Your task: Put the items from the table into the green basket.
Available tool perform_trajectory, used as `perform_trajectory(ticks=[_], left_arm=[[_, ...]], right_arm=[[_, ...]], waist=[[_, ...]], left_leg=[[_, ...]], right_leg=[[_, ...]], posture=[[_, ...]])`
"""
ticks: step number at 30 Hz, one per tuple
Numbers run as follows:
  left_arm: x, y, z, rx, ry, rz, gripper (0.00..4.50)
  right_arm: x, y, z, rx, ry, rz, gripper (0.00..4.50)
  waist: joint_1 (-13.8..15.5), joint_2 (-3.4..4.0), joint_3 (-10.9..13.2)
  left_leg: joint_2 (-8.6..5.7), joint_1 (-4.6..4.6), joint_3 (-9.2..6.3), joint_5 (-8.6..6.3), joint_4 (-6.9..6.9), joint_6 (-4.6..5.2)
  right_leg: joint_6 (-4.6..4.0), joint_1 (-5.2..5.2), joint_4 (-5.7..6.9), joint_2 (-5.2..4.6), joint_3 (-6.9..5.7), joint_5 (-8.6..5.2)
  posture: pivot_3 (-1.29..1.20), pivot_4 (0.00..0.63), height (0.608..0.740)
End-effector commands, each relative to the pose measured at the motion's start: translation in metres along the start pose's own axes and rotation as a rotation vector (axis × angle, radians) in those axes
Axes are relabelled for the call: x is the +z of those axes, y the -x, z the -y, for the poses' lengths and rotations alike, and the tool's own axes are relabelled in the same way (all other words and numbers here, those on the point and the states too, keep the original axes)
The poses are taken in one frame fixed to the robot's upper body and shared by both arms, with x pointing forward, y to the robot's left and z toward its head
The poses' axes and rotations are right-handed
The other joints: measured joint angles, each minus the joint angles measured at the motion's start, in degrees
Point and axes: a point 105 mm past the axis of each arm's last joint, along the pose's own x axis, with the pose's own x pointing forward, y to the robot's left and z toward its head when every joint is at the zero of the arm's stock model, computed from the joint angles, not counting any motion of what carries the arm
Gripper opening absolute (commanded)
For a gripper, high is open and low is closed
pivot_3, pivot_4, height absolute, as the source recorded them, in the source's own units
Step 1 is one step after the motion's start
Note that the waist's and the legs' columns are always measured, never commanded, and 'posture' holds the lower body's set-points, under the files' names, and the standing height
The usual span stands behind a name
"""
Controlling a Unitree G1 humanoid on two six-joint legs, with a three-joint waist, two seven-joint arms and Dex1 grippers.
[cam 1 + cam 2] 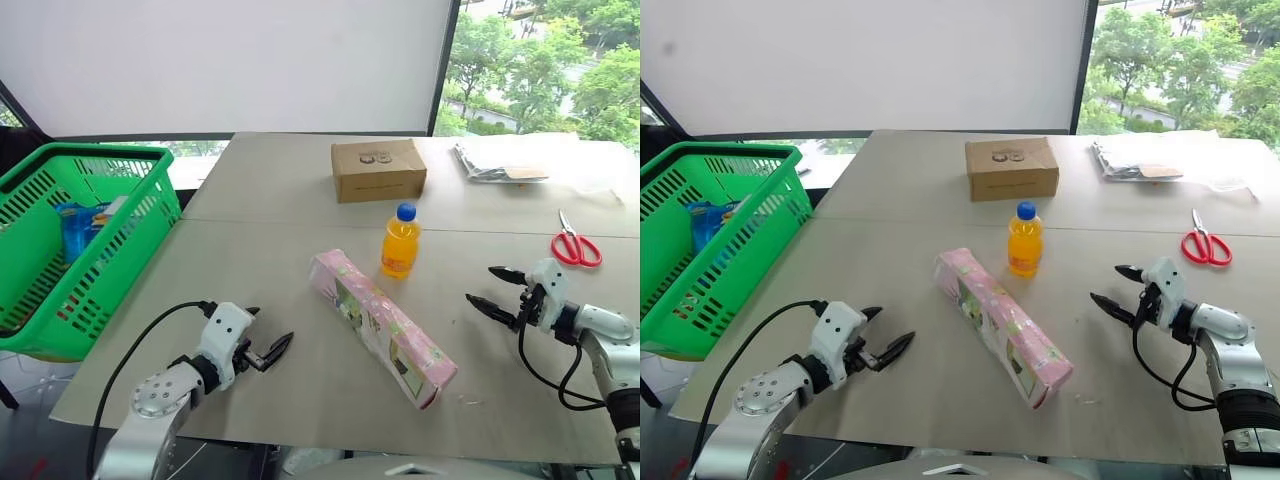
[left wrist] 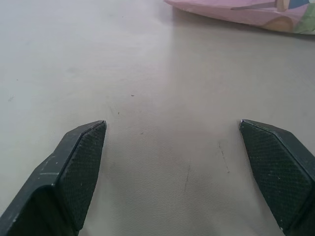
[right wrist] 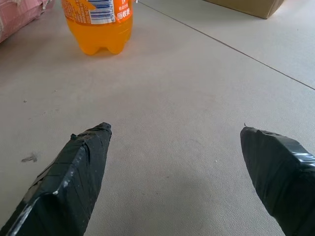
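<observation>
I have the orange-drink bottle (image 1: 400, 241) standing upright near the middle of the table (image 1: 270, 290), its blue cap up. Just in front of it, toward me, lies the long pink carton (image 1: 382, 326), flat on the tabletop and angled so that one end sits beside the bottle's left and the other end runs toward my right near edge. Bottle and carton are close but I see a gap between them.

My right gripper (image 1: 494, 291) hovers over the table to the right of the bottle, well apart from it, fingers spread wide and holding nothing; in the right wrist view the bottle (image 3: 100, 27) stands ahead and off to one side of the fingers (image 3: 74, 172). My left gripper (image 1: 268, 338) sits low over the near left part of the table, also spread open and empty, with the carton's near long side ahead of it and not touching.

The green basket (image 1: 150, 160) stands off the table's left edge, with some blue packaged things inside. Farther back rests a brown cardboard box (image 1: 379, 169), and red-handled scissors (image 1: 575, 243) lie at far right.
</observation>
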Motion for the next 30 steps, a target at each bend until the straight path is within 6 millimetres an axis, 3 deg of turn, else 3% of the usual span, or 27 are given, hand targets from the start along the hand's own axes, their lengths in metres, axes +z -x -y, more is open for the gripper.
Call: perform_trajectory(ticks=[1, 13, 16, 20, 26, 30], left_arm=[[0.007, 0.003, 0.000, -0.021, 0.004, 0.027, 4.46], [0.014, 0.000, 0.004, -0.030, 0.028, 0.057, 4.46], [0.014, -0.001, 0.005, -0.027, 0.030, 0.058, 4.46], [0.010, -0.004, -0.005, 0.046, 0.046, 0.032, 4.46], [0.029, 0.000, 0.014, -0.130, 0.191, 0.113, 4.46], [0.048, -0.005, 0.000, -0.071, 0.144, 0.181, 4.46]], right_arm=[[0.011, 0.012, 0.010, -0.023, 0.026, 0.045, 4.50], [0.010, 0.007, 0.013, -0.063, 0.002, 0.031, 4.50], [0.008, 0.005, 0.023, -0.141, -0.010, 0.002, 4.50], [0.001, 0.004, 0.027, -0.195, -0.029, -0.054, 4.50], [0.002, 0.007, 0.014, -0.083, -0.070, -0.055, 4.50], [0.010, 0.018, 0.008, 0.003, -0.099, 0.000, 4.50]], waist=[[0.01, 0.00, 0.00], [0.07, -0.03, -0.02], [0.09, -0.03, -0.02], [0.16, -0.04, -0.02], [0.04, -0.05, -0.02], [0.05, -0.05, -0.02]], left_leg=[[0.00, 0.00, 0.00, 0.00, 0.00, 0.00], [0.18, 0.02, 0.14, -0.02, 0.00, 0.02], [0.19, 0.02, 0.16, -0.02, 0.00, 0.02], [0.23, 0.03, 0.22, -0.03, 0.01, 0.02], [0.26, 0.02, 0.26, -0.04, 0.02, 0.04], [0.28, 0.02, 0.27, -0.05, 0.06, 0.06]], right_leg=[[0.00, 0.00, 0.00, 0.00, 0.00, 0.00], [-0.04, 0.00, -0.01, 0.10, 0.08, 0.01], [-0.06, -0.01, -0.01, 0.11, 0.10, 0.01], [-0.10, -0.01, -0.01, 0.13, 0.14, 0.02], [-0.06, -0.02, -0.02, 0.17, 0.15, 0.05], [-0.07, -0.01, -0.03, 0.18, 0.16, 0.05]], posture=[[0.13, 0.000, 0.740], [0.15, 0.000, 0.740], [0.15, 0.000, 0.740], [0.15, 0.000, 0.740], [0.15, 0.000, 0.740], [0.14, 0.000, 0.740]])
